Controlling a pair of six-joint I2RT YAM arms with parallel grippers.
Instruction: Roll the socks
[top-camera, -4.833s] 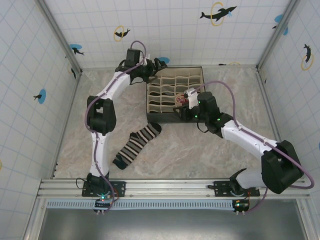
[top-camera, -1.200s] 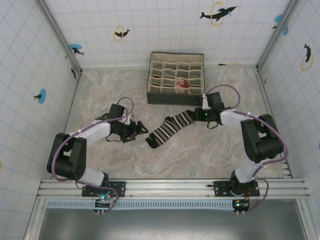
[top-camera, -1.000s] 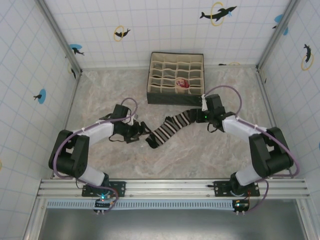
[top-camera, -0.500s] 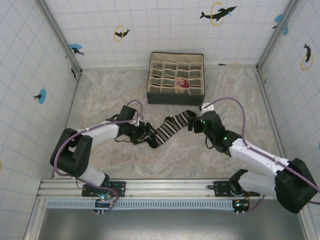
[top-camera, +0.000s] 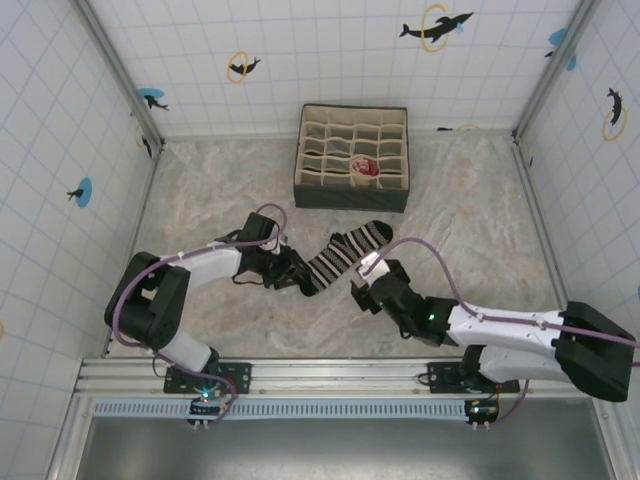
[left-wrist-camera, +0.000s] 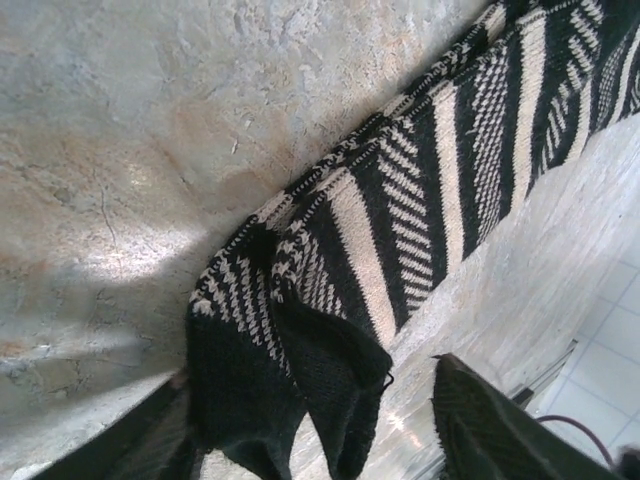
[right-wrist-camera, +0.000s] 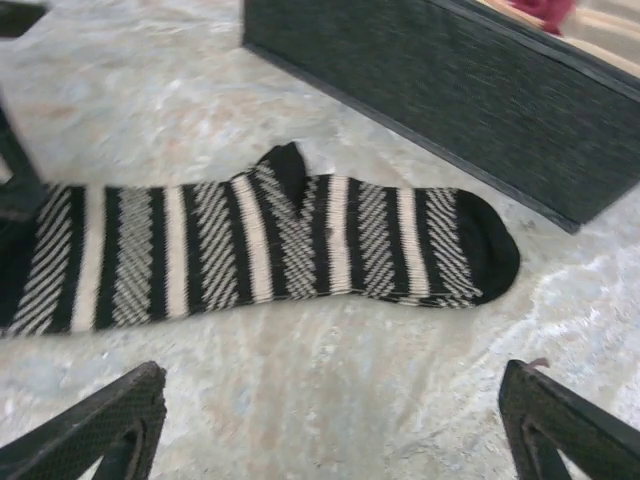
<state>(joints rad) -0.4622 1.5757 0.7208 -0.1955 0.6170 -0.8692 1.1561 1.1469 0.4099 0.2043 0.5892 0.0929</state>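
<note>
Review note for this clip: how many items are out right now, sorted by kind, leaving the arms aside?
Socks: at least 3 (two striped socks, one on the other, lying flat on the table; red-and-tan sock tucked into one compartment)
Organiser boxes: 1 (organiser box at the far side of the table)
Total: at least 4

A robot test cell in a lab: grid-printed walls (top-camera: 330, 70) with dolphin markers (top-camera: 437, 24) enclose a marble-look surface (top-camera: 460, 200), fronted by an aluminium mounting rail (top-camera: 330, 375).
</note>
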